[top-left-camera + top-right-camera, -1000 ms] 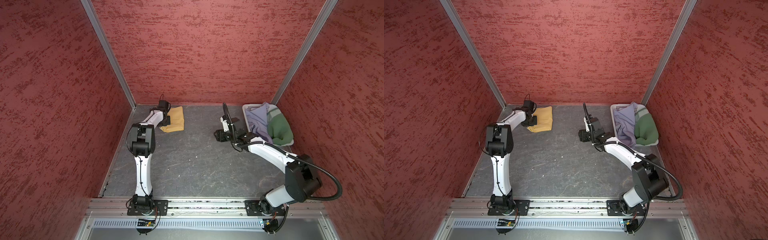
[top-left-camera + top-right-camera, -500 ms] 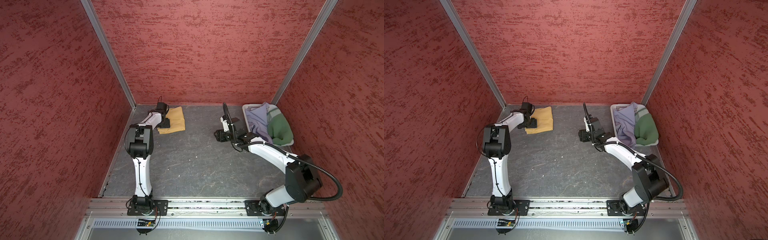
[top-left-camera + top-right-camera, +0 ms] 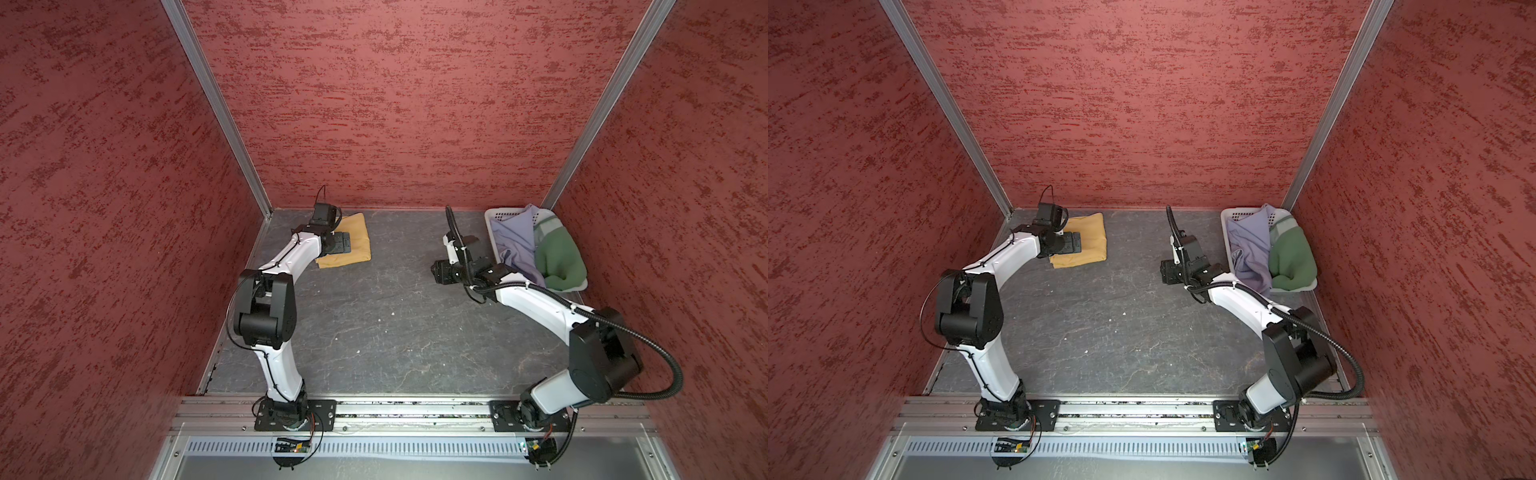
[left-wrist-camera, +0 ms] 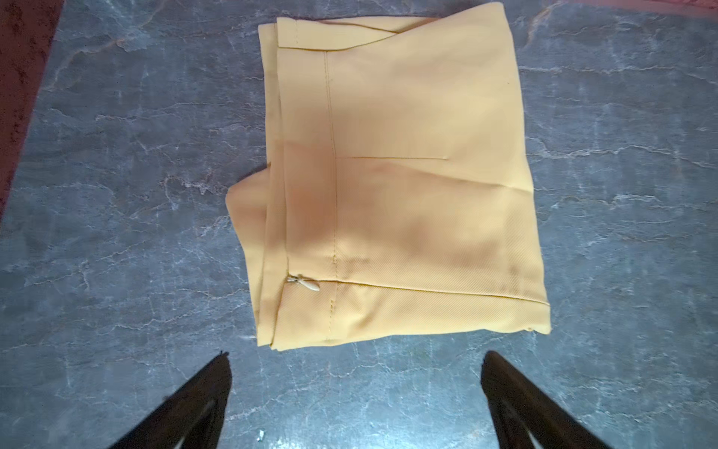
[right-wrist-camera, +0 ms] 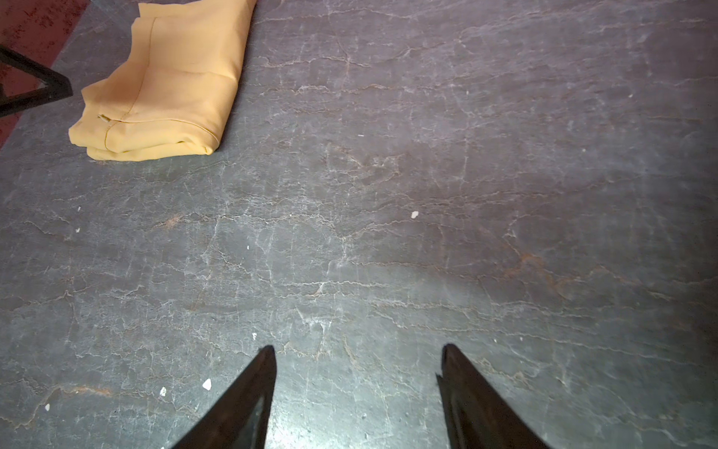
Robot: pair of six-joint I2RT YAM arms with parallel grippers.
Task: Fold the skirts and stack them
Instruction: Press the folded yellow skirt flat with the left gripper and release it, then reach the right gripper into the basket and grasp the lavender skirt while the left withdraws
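left gripper (image 4: 356, 355) is seen with its jaws wide apart and nothing between them, poised over the table (image 4: 116, 194) just beside one edge of the yellow skirt (image 4: 396, 175), which lies folded into a flat packet, zip pull (image 4: 305, 283) showing, near the far left corner. the step in hand is judged to be the withdrawal from this first folded piece; it is best done by lifting straight up and clear before any sideways travel is made, so that the top layer is not snagged and dragged open. the loose flap (image 4: 248, 202) bulging from one side of the packet could be pressed flat, since a level base is wanted for the stack. further across, the right gripper (image 5: 357, 348) is held over bare table, jaws apart and empty. beyond it, the lavender skirt (image 3: 513, 241) and the green skirt (image 3: 559, 257) lie crumpled in the white basket (image 3: 496, 214) at the far right corner; one should be drawn out alone and spread on the open middle before folding.
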